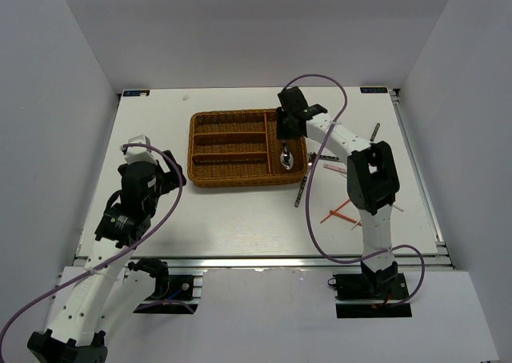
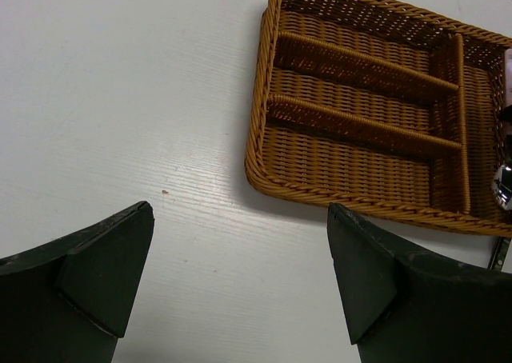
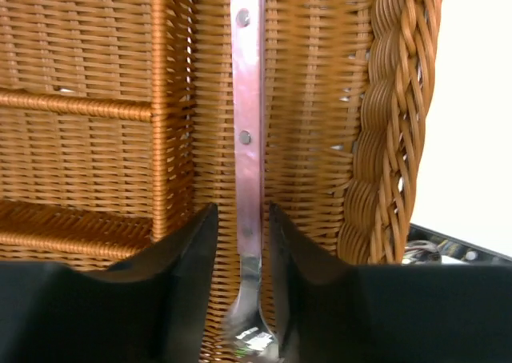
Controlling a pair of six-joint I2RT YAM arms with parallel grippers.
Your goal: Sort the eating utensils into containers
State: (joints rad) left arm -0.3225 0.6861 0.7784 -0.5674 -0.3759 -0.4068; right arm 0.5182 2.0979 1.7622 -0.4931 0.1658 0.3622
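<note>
One pink-handled spoon [image 3: 246, 131] is down in the crosswise slot at the right end of the wicker tray [image 1: 240, 181], with the right gripper [image 3: 242, 219] partly open at its handle just above the shiny bowl. Over the table [image 2: 112, 91] left of the tray, the left gripper [image 2: 240, 211] hangs with fingers wide apart; red chopsticks [image 1: 336, 211] lie right of the tray

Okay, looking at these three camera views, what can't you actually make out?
- Right wrist: the head of the pink-handled utensil is blurred and cut off by the bottom edge. It is unclear whether the right gripper pinches it.
- Top external: the right arm covers part of the red chopsticks.
- Left wrist: the right end of the wicker tray runs off-frame.
</note>
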